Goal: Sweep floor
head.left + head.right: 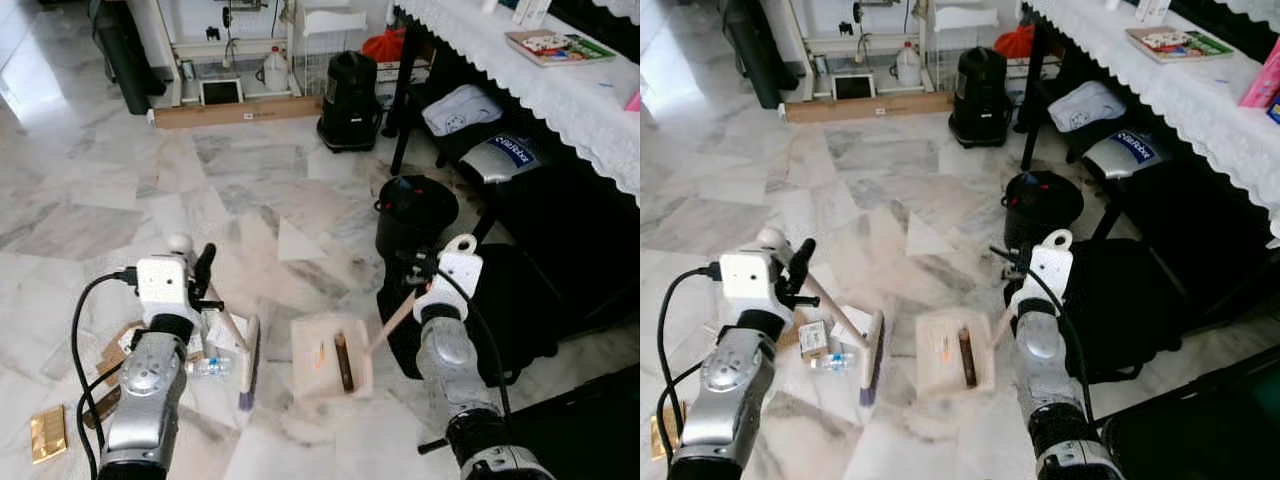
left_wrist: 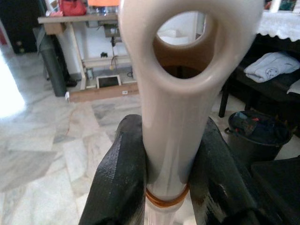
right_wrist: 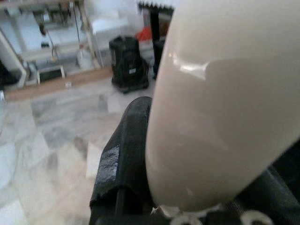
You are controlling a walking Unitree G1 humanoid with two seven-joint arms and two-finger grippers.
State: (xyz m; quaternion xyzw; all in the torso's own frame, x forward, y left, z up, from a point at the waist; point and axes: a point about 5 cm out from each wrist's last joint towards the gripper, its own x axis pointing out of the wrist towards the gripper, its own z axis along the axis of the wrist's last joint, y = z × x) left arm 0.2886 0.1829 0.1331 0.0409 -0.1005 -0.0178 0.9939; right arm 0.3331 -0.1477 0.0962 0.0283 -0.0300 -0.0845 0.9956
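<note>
Broom [image 1: 873,352] first: in the head views its brush head rests on the marble floor [image 1: 120,180] between the robot's arms, with its cream handle running up to the left gripper [image 1: 800,262]. The dustpan [image 1: 330,356] lies flat just to the right of the brush head, a dark stick-like piece and an orange scrap already in it, and its handle rises to the right gripper [image 1: 416,280]. A small plastic bottle [image 1: 212,367], a carton [image 1: 813,338] and brown scraps [image 1: 112,352] sit just left of the brush. A gold packet [image 1: 47,432] lies further left, apart from the rest.

In the left wrist view, both black fingers [image 2: 117,173] clamp the broom handle [image 2: 178,117] below its hanging hole (a firm pinch, as far as can be judged).

In the right wrist view, one finger [image 3: 119,164] presses against the dustpan handle [image 3: 220,103]; the other side is hidden, though the grip looks closed.

Risks, as I judge them: the bottle may roll away under the brush instead of sliding in, a hard stroke could push the light pan sideways, and the gold packet may be missed.
</note>
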